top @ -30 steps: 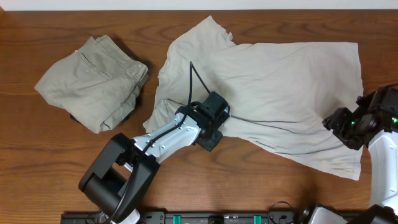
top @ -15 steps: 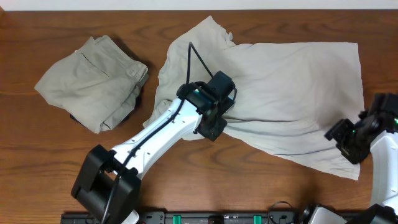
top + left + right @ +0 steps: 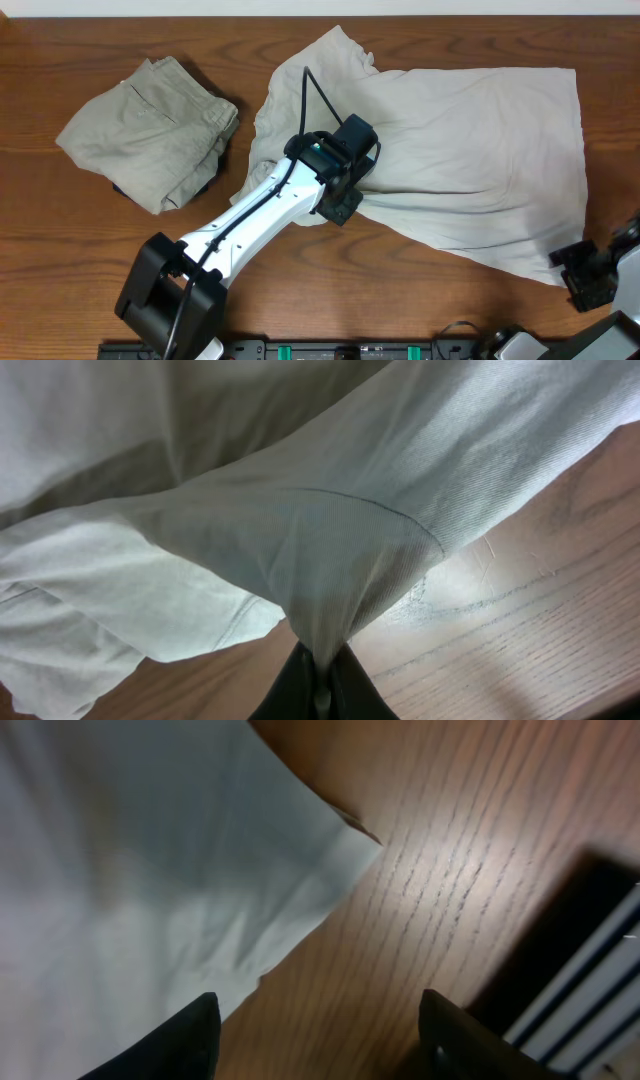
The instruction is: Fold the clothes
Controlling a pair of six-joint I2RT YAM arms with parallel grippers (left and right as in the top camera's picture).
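**T-shirt pinched at its near edge**

On the table [image 3: 60,200], the T-shirt [image 3: 470,140] lies spread. The trousers [image 3: 150,130] rest well left of it. The left gripper [image 3: 320,682] is clamped on its near edge. The right gripper [image 3: 320,1040], jaws wide and empty, is beside its near right corner.

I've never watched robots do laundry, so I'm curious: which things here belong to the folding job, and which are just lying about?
Part of the job:
- T-shirt, spread out and wrinkled
- left gripper, pinching a fold of it
- right gripper, open, by the shirt's corner

Just lying about:
- trousers, bundled apart from the shirt on the table
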